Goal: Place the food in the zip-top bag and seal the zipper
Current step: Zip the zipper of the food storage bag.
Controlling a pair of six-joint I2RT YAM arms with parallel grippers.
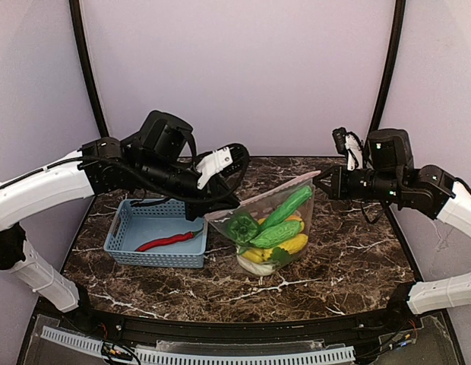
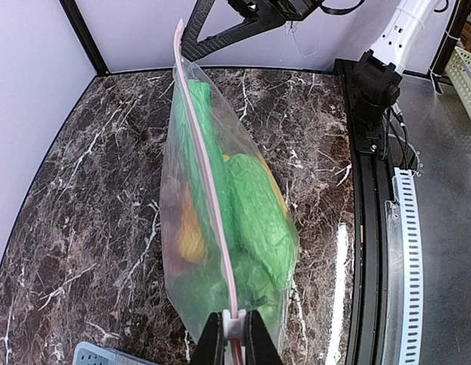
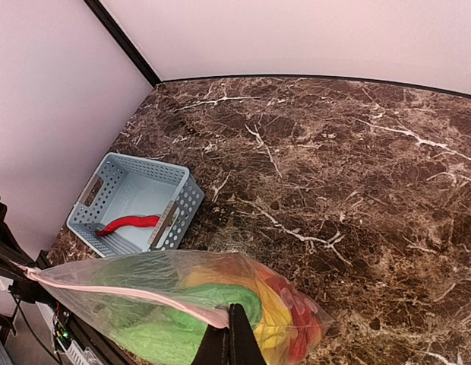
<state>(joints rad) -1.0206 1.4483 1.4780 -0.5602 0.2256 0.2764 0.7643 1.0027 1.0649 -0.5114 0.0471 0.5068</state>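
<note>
The zip-top bag [image 1: 277, 228] hangs stretched between my two grippers over the table's middle, its bottom resting on the marble. Inside lies food [image 1: 285, 209]: green cucumbers, yellow pieces, leafy greens and, in the right wrist view, red pieces [image 3: 300, 334]. My left gripper [image 1: 214, 215] is shut on the white slider at the near end of the pink zipper [image 2: 209, 182]. My right gripper [image 1: 319, 176] is shut on the bag's other top corner [image 3: 220, 315]. A red chili [image 1: 171, 240] lies in the basket, outside the bag.
The light blue lattice basket [image 1: 121, 228] stands left of the bag, close to the left arm. Black corner posts and pale walls close the back and sides. A black rail [image 2: 372, 228] runs along the table's near edge.
</note>
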